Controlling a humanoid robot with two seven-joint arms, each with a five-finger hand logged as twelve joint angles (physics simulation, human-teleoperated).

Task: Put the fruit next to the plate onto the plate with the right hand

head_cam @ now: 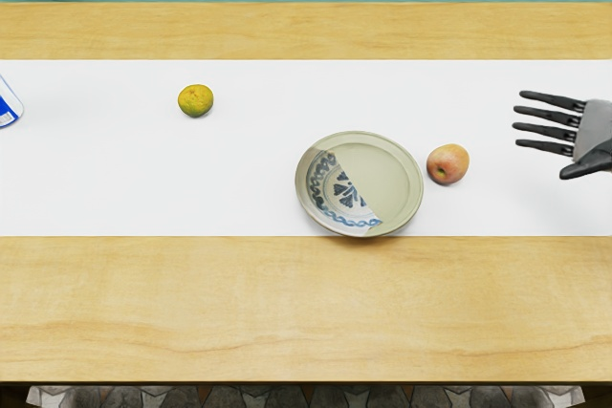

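we saw a light wooden tabletop (287, 303) with a broad white strip (115, 179) laid across its middle from the left edge to the right edge. on this strip, a little right of the centre, lay a round pale green ceramic plate (394, 171) with a blue pattern on its left half. the small red and yellow apple (448, 163) stood on the white strip just beside the right rim of the plate, not on it. our right robot hand (572, 133) was at the right edge of the view, well apart from the apple and over the white strip. its dark fingers (547, 112) were stretched out and spread wide toward the left, and it held nothing. a small yellow-green round citrus fruit (195, 100) lay far to the left of the plate, near the upper side of the strip. at the left edge a blue and white object (8, 104) was partly cut off, and we could not tell what it was.
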